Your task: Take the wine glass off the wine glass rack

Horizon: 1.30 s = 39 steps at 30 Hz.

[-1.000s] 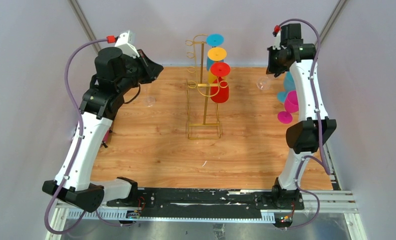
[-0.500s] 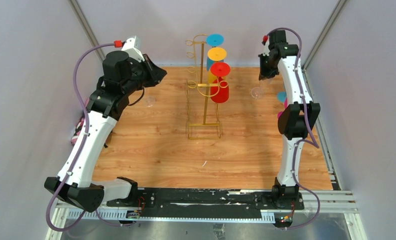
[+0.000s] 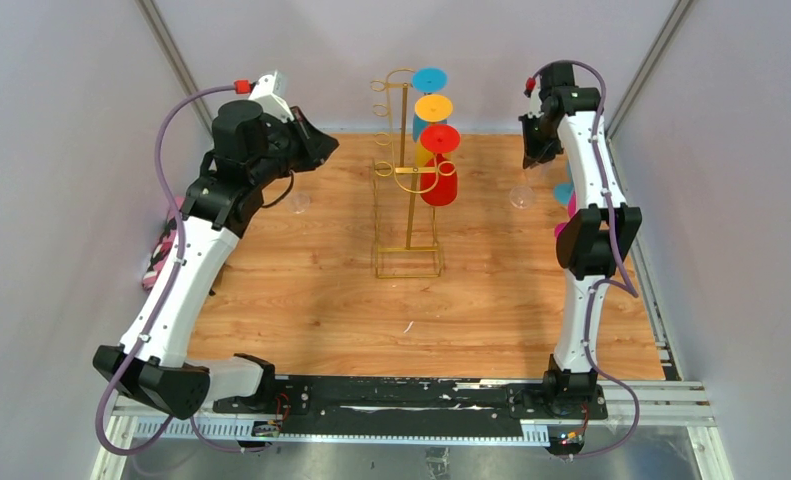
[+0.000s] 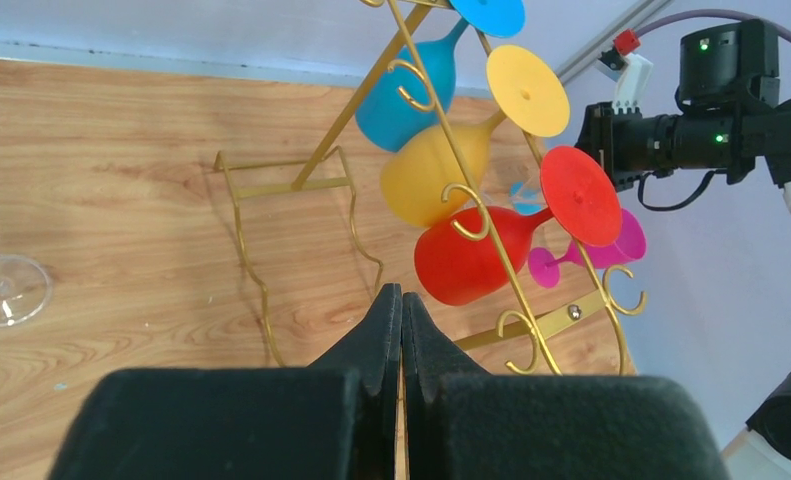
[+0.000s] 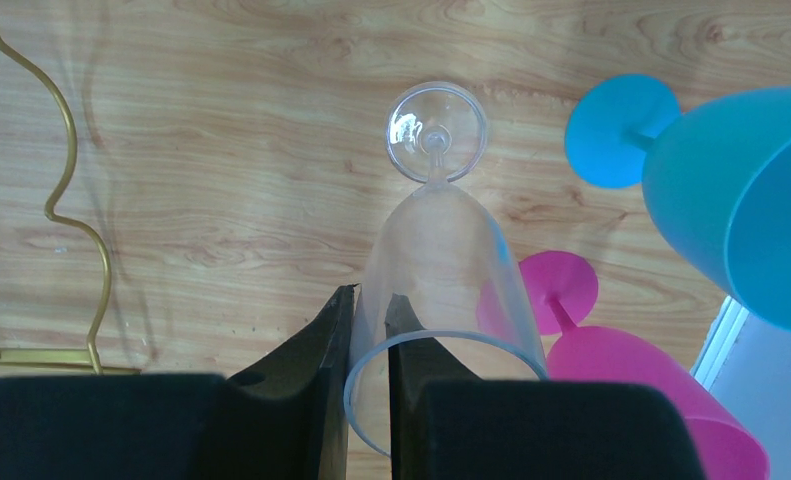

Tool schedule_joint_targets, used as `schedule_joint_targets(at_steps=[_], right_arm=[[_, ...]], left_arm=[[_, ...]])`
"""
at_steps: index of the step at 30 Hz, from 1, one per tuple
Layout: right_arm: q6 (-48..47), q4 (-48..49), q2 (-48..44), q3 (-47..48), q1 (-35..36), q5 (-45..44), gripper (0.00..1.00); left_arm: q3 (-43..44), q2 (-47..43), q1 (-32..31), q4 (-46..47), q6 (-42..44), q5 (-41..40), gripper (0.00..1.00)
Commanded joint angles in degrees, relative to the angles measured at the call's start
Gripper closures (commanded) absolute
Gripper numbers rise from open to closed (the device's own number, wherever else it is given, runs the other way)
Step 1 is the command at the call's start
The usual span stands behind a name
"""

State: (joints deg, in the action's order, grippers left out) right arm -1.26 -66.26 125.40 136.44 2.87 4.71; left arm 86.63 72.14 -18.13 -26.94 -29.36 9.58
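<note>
The gold wine glass rack [image 3: 408, 180] stands mid-table, with blue [image 4: 401, 95], yellow [image 4: 436, 175] and red [image 4: 471, 265] glasses hanging upside down on its right-hand hooks. My right gripper [image 5: 373, 297] is shut on the rim of a clear wine glass [image 5: 441, 240], one finger inside the bowl and one outside. The glass is upright, right of the rack, and its foot [image 5: 437, 132] is at or just above the table; I cannot tell which. It also shows in the top view [image 3: 522, 196]. My left gripper [image 4: 402, 293] is shut and empty, held high left of the rack.
A second clear glass [image 3: 298, 203] stands on the table at the far left. A blue glass [image 5: 731, 190] and a pink glass [image 5: 621, 370] stand close to the right of the held glass, by the table's right edge. The rack's wire base [image 5: 66, 190] is to its left.
My right gripper has carried the clear glass lower, mostly straight down. The left arm has shifted only slightly.
</note>
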Motion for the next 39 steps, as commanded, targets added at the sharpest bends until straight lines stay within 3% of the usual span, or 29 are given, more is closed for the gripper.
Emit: schedule_joint_targets(at_steps=[1, 8, 12, 17, 28, 31, 35, 39], right_arm=[[-3.0, -5.3, -3.4, 0.9, -0.9, -0.5, 1.0], [-3.3, -5.8, -0.6, 0.2, -1.0, -1.8, 0.98], [-2.6, -3.9, -0.4, -1.3, -1.0, -1.6, 0.72], [-1.5, -2.5, -3.2, -1.0, -0.9, -1.1, 0.55], [0.9, 0.9, -19.7, -2.8, 0.9, -0.7, 0.54], [4.4, 10.0, -28.1, -12.9, 1.1, 3.5, 0.57], [15.5, 36.8, -40.1, -33.8, 0.9, 21.1, 0.59], [28.8, 52.0, -42.1, -43.0, 0.8, 38.2, 0.67]], left_arm=[[-1.5, -0.1, -0.3, 2.4, -1.2, 1.4, 1.0], [-2.9, -0.6, -0.3, 2.8, -1.7, 2.5, 1.0], [-3.2, -0.8, -0.3, 2.7, -1.7, 2.3, 1.0], [-3.5, -0.8, -0.3, 2.9, -1.9, 2.2, 1.0], [-4.6, -0.6, -0.3, 4.6, -2.7, 3.5, 1.0], [-5.7, -1.3, -0.3, 6.0, -2.9, 3.9, 1.0], [-8.0, -2.4, -0.3, 9.0, -3.3, 4.4, 0.97], [-8.8, -3.1, -0.3, 8.7, -3.0, 4.2, 0.96]])
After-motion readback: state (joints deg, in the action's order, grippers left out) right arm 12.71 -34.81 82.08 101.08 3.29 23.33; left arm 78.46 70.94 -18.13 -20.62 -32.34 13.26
